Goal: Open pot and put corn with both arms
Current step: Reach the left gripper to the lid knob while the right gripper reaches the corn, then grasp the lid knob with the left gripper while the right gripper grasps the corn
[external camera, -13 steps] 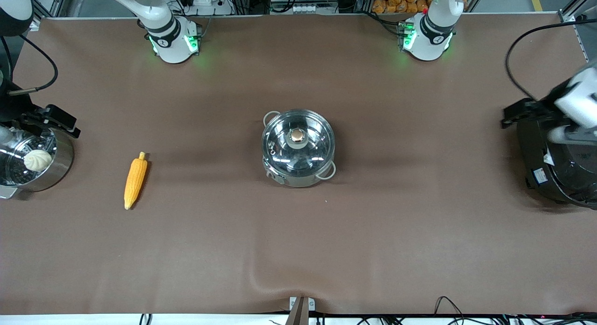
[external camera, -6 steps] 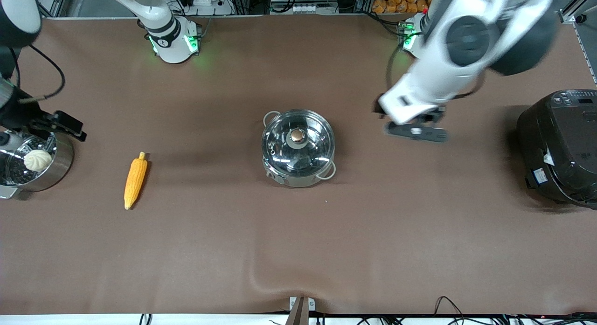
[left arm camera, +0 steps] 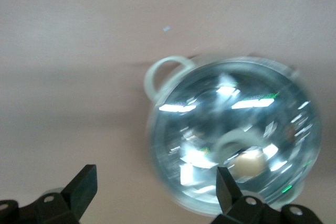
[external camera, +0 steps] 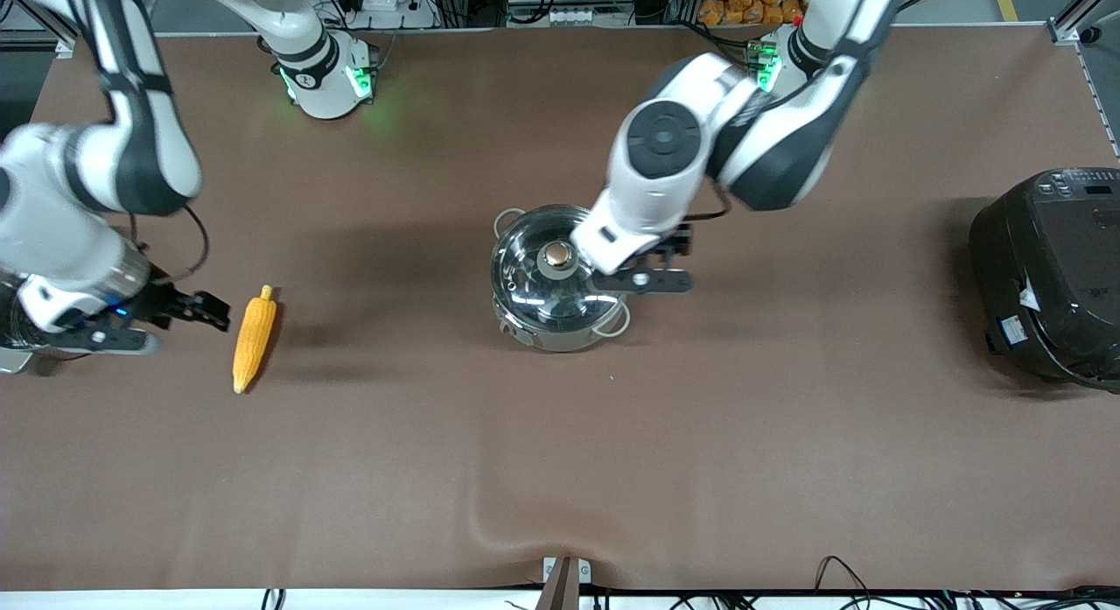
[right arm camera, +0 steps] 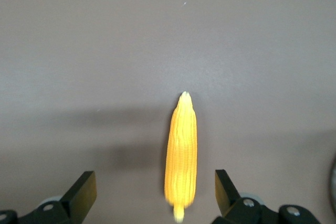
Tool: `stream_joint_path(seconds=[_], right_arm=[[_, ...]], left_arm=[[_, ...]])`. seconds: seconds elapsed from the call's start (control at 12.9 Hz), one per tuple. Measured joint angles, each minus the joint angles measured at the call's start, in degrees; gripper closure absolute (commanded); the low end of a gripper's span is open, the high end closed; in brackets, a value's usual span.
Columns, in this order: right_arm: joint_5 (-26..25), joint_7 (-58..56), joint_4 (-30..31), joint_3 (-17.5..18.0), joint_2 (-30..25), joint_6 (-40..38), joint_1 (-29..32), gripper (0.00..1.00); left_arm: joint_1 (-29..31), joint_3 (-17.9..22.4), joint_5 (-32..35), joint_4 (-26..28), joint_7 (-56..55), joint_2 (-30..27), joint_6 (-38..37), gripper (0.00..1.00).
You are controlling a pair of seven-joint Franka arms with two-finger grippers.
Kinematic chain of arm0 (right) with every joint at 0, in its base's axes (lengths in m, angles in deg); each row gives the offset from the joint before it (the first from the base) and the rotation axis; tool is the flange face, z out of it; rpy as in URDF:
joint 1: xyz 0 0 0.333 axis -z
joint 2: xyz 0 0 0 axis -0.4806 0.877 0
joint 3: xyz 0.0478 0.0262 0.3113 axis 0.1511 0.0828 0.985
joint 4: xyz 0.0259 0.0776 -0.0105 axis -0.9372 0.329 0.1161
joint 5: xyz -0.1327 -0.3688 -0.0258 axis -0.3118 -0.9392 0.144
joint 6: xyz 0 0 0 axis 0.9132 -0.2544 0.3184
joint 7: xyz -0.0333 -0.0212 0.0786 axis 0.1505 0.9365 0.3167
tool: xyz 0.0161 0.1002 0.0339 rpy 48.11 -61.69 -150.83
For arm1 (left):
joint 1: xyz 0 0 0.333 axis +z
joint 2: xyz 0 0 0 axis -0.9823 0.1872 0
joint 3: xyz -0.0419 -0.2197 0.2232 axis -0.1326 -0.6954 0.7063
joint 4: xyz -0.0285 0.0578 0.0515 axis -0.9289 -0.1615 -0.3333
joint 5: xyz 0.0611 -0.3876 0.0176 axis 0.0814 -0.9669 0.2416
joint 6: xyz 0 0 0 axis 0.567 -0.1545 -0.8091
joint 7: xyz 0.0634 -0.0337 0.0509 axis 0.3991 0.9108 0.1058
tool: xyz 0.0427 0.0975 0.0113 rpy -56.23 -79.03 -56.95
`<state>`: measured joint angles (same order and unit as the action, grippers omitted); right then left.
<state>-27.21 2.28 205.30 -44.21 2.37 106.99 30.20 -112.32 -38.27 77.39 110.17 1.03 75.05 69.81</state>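
Left gripper (external camera: pixel 643 273), fingers apart, is held over the pot (external camera: pixel 560 279) rim, knob (external camera: pixel 557 256) offset toward right arm's end. Right gripper (right arm camera: pixel 155 195), fingers apart, is aligned along the corn (right arm camera: pixel 181 155) axis.

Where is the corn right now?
The corn lies flat on the table toward the right arm's end, well apart from the lidded pot. The open right tool is just beside it, not touching.

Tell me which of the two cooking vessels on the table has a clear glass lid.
The stainless-steel pot at the table's middle: its glass lid with a metal knob shows the inside. The black rice cooker, at the left arm's end, is opaque.
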Motion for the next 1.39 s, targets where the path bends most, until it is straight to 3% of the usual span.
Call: stream_joint_path(seconds=[0.23,0.7,1.39], right_arm=[[-0.65,-0.11,4.24,-0.19,3.59,6.42,1.77,0.0],[-0.67,-0.45,4.46,-0.29,11.14,13.4,4.4,0.0],[-0.67,-0.45,4.17,0.57,14.31,14.43,4.22,0.0]], left_arm=[[-3.03,-0.02,0.01,-0.65,-5.53,1.66,3.19,0.0],[-7.42,0.11,2.77,-0.64,-7.82,4.88,3.56,0.0],[-7.93,0.52,4.26,-0.77,-7.85,7.44,6.82,0.0]])
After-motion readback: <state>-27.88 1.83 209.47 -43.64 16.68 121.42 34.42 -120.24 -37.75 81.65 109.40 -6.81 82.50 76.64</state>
